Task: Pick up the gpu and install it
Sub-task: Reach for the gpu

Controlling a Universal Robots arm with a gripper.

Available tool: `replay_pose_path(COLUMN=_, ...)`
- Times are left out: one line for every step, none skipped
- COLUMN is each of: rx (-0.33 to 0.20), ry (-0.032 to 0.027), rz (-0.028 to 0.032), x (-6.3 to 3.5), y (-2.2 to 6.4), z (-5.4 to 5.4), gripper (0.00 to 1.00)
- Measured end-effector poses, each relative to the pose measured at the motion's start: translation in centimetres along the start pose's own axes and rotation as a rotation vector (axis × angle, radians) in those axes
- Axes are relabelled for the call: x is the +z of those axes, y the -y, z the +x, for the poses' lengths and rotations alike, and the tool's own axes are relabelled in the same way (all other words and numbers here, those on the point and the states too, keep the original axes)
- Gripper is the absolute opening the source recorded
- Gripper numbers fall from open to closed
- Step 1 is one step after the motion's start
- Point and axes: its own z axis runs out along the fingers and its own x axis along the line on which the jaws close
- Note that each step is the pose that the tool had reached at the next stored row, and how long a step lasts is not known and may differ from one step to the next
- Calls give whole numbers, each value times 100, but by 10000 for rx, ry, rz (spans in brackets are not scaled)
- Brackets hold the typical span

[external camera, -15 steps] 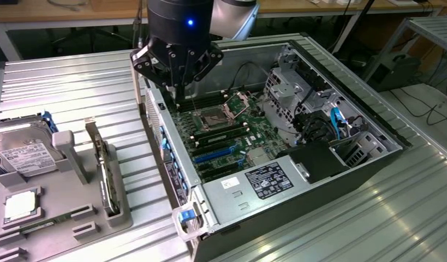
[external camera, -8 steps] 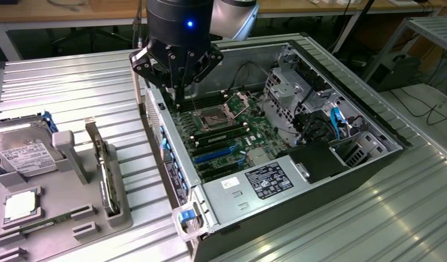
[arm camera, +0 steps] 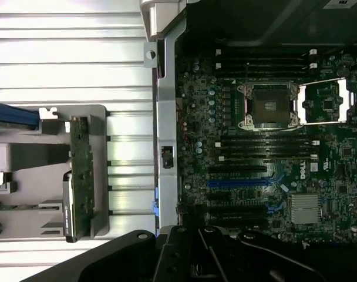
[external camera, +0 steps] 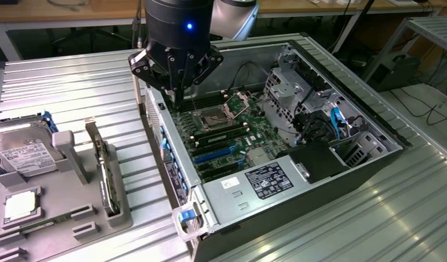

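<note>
The gpu (external camera: 101,158) stands on its long edge in a grey holder (external camera: 66,215) at the exterior view's left, its silver bracket end pointing up; the wrist view shows its green edge as the gpu (arm camera: 81,176). My gripper (external camera: 174,98) hangs by the left wall of the open computer case (external camera: 208,202), above the motherboard (external camera: 231,139), apart from the gpu and holding nothing. Black parts of the gripper (arm camera: 208,258) show in the wrist view. Blue and black expansion slots (arm camera: 243,183) lie bare on the board.
The holder also carries a silver hard drive (external camera: 23,150), a processor chip (external camera: 21,204) and a RAM stick (external camera: 41,225). Inside the case are the open CPU socket (arm camera: 269,106), a drive cage (external camera: 296,93), cables and a black power supply (external camera: 321,161). A ribbed metal table (external camera: 77,93) lies underneath.
</note>
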Motion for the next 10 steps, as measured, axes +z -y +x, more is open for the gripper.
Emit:
replay_pose_path(rx=-3, ry=0, rz=0, x=0, y=8, z=2, gripper=11)
replay_pose_path(rx=-4, ry=0, rz=-1, x=-1, y=14, z=6, gripper=11)
replay_pose_path(rx=-5, ry=0, rz=-1, x=-1, y=20, z=8, gripper=11)
replay_pose_path(rx=-6, ry=0, rz=-1, x=-1, y=25, z=11, gripper=11)
replay_pose_path(rx=-8, ry=0, rz=-1, x=-2, y=31, z=14, gripper=11)
replay_pose_path(rx=-11, ry=0, rz=-1, x=-3, y=40, z=18, gripper=11)
replay_pose_path(rx=-14, ry=0, rz=-2, x=-3, y=49, z=21, gripper=11)
replay_pose_path(rx=-17, ry=-1, rz=-1, x=-4, y=56, z=23, gripper=11)
replay_pose_path(rx=-21, ry=-2, rz=0, x=-5, y=65, z=26, gripper=11)
replay_pose_path(rx=-24, ry=-2, rz=0, x=-5, y=73, z=29, gripper=11)
